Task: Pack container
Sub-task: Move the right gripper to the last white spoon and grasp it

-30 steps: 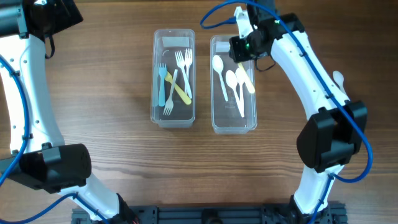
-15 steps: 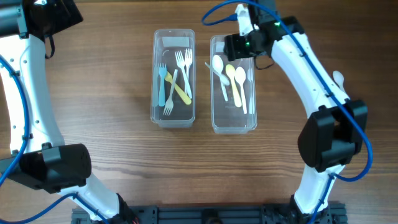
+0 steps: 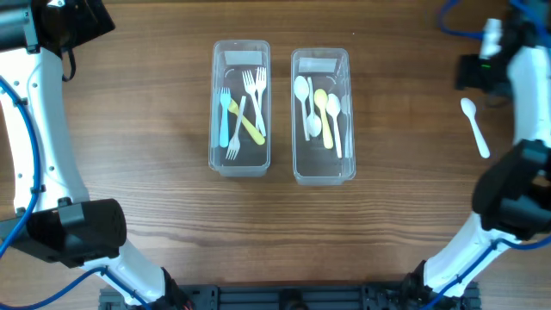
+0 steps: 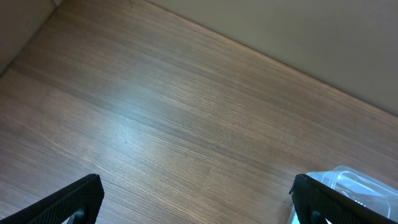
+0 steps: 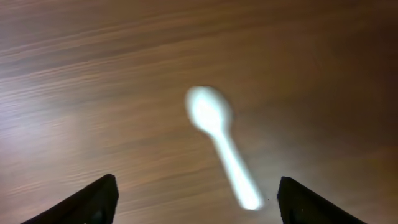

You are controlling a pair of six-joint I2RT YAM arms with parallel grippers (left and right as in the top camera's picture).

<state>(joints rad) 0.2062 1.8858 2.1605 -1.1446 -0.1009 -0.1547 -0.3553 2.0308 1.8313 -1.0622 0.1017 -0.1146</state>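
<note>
— So, what do we see on the desk [image 3: 138,129] from overhead?
— We see two clear containers side by side at its centre. The fork container [image 3: 215,103], on the left, holds white forks, a blue fork and a yellow utensil. The spoon container [image 3: 295,138], just beside it, holds white spoons and one yellow spoon.
— And the loose white spoon [image 3: 474,126]?
— We find it lying flat on bare wood near the right edge, well apart from both containers, its bowl toward the far side.
— Where is the right hand [image 5: 199,202]?
— We see it close to that spoon's bowl end, fingers spread wide and pinching nothing. Its wrist camera shows the spoon, blurred, between the two dark fingertips [image 5: 93,199] and touching neither.
— The left hand [image 4: 199,202]?
— We place it toward the far left of the desk, away from the containers, fingers spread apart and empty over bare wood. A corner of a clear container shows at the lower right of its view.
</note>
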